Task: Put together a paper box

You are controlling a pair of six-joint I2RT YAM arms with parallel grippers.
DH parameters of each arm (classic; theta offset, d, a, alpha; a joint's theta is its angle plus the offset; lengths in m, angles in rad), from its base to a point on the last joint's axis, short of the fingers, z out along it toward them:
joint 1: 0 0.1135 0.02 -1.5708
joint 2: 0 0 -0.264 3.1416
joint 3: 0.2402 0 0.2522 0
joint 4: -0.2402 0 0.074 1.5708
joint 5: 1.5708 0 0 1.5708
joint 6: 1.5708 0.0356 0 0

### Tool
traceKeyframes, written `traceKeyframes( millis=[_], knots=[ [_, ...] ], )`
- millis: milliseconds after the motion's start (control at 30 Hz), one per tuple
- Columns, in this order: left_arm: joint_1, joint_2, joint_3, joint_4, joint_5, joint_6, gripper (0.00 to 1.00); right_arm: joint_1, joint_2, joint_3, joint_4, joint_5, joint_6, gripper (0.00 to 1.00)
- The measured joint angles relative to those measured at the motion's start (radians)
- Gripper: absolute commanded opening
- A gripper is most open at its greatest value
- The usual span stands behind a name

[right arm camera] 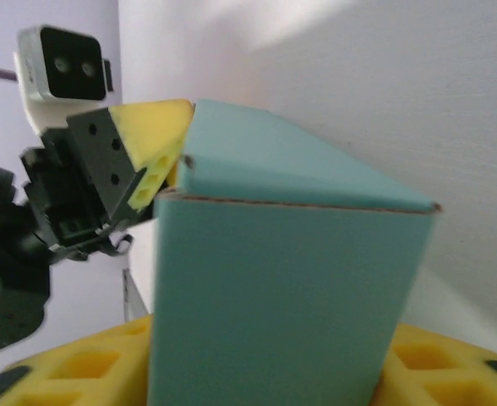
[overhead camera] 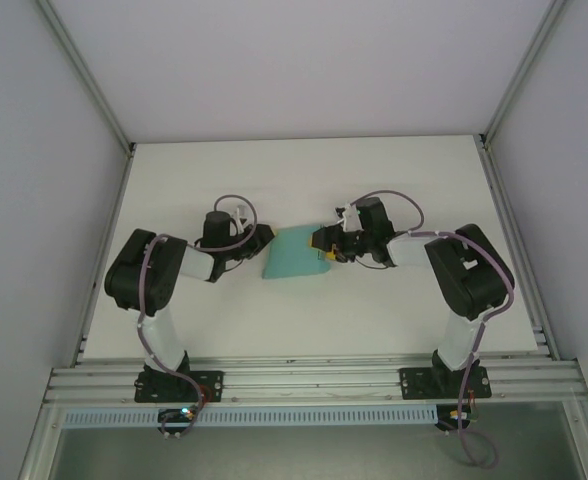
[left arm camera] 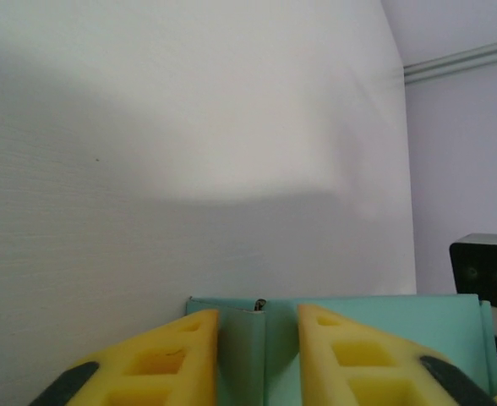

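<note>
Here we are at the middle of the white matte desk (overhead camera: 394,190), and the teal-green thin card paper box (overhead camera: 292,255) sits squarely between the two arms. Its long axis runs side to side, roughly along the desk's near edge, with one end toward each arm.

The left claw (overhead camera: 262,240) is on the box's left end. From its wrist, the two yellow blocky fingers (left arm camera: 172,359), moulded with square pockets, stand narrow with teal card filling the gap between them. A vertical crease shows right there in the middle, and the claw is opening around that end.

The right claw (overhead camera: 324,250) has the other end. From its wrist, a flat, plain teal panel rises between its yellow fingers (right arm camera: 451,368), and both fingers sit against the panel's sides at a medium width, gripping it. The card looks smooth and dull, with no shine. Along the panel's top fold runs a thin brown raw edge, and a sloping teal face leans away behind it, ending at a sharp corner on the right. At the far upper corner, the left claw's yellow fingertip touches the card.
</note>
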Motion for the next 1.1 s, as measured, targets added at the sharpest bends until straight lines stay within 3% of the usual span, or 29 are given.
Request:
traceKeyframes(
  millis=[67,133,233,367,567,800,1100],
  knots=[
    [0.004,-0.003,-0.003,-0.004,-0.005,0.011,0.62,-0.006,0.0,-0.002,0.007,-0.002,0.015,0.42],
    [0.005,-0.029,-0.004,-0.014,0.002,0.024,1.0,-0.014,-0.006,-0.002,0.004,-0.002,0.019,0.42],
    [0.001,-0.127,-0.004,-0.114,-0.027,0.101,1.0,-0.029,-0.037,-0.002,-0.034,0.002,0.024,0.42],
    [-0.034,-0.343,0.042,-0.378,-0.164,0.347,1.0,-0.066,-0.1,-0.002,-0.109,0.014,0.069,0.41],
    [-0.275,-0.556,0.152,-0.612,-0.361,0.85,1.0,-0.14,-0.121,0.009,-0.205,-0.018,0.223,0.42],
    [-0.396,-0.538,0.186,-0.863,-0.475,1.257,1.0,-0.169,-0.097,0.13,-0.381,-0.157,0.352,0.47],
    [-0.456,-0.501,0.229,-0.952,-0.588,1.461,0.97,-0.174,-0.096,0.18,-0.542,-0.303,0.391,0.44]
  ],
)
